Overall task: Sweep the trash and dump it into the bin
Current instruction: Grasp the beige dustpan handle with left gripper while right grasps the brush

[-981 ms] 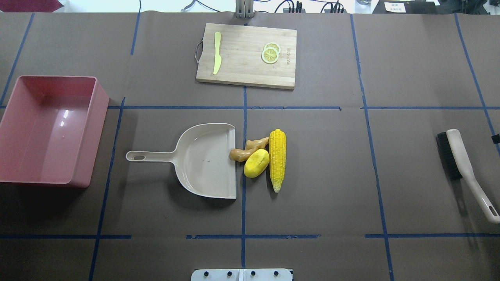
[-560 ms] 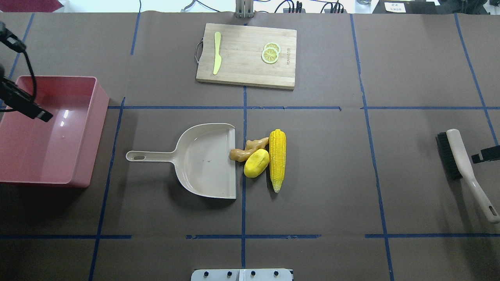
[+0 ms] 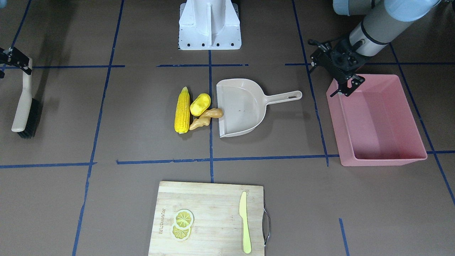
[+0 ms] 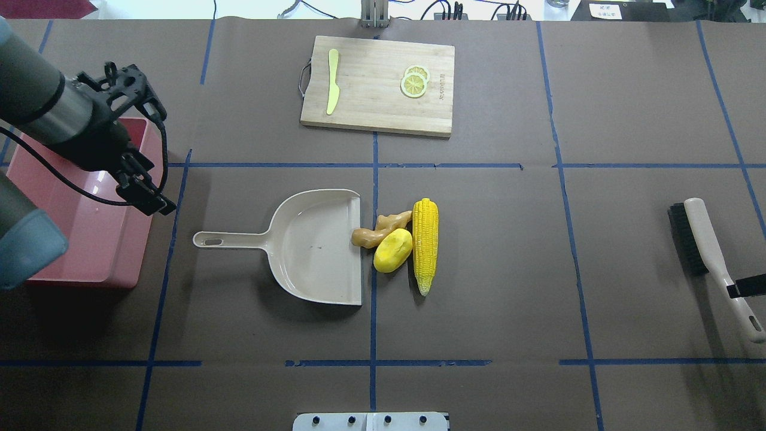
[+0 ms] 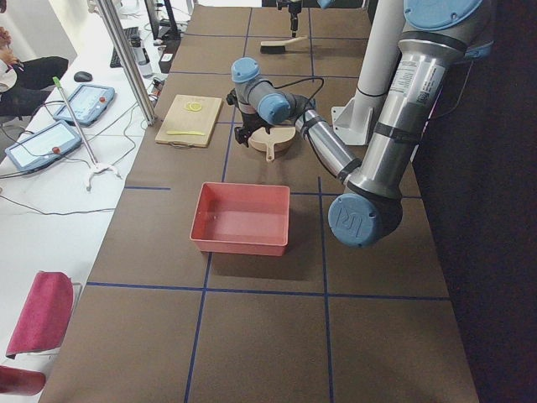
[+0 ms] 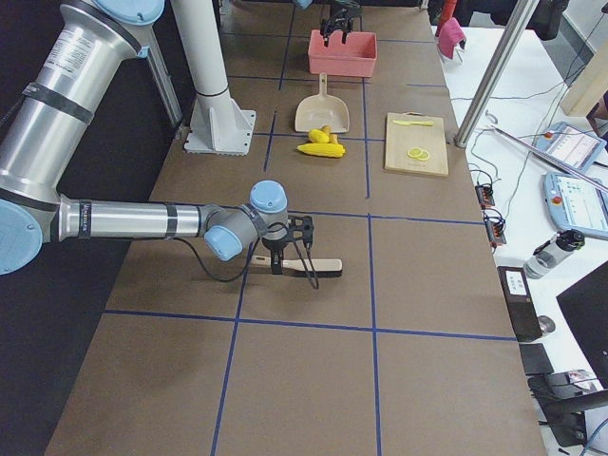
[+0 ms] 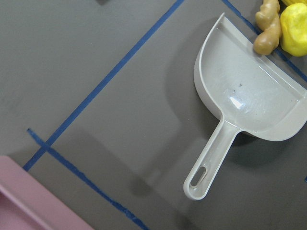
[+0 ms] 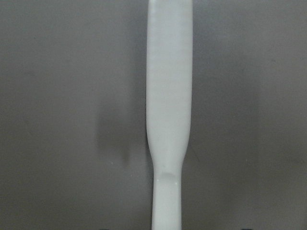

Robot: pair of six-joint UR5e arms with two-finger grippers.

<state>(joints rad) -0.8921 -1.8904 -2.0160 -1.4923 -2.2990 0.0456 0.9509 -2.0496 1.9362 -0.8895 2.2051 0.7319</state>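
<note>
Trash, three pieces: one corn cob [image 4: 425,245], one potato [image 4: 393,250], one ginger root [image 4: 377,230], bunched on the worktop [image 4: 508,299] beyond one dustpan [image 4: 317,245], well apart from my left end effector [image 4: 166,160]. That end effector is spread wide, empty, over one bin's [image 4: 78,239] rim. My right end effector [image 3: 15,59] is spread wide, above one brush's [image 4: 709,239] handle. Farther off: one cutting board [image 4: 377,84], one knife [image 4: 332,81], two lemon slices [image 4: 415,82].

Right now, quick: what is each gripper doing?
Left gripper: open, holding nothing, over the bin corner.
Right gripper: open, above the brush handle, not clamped on it.
</note>
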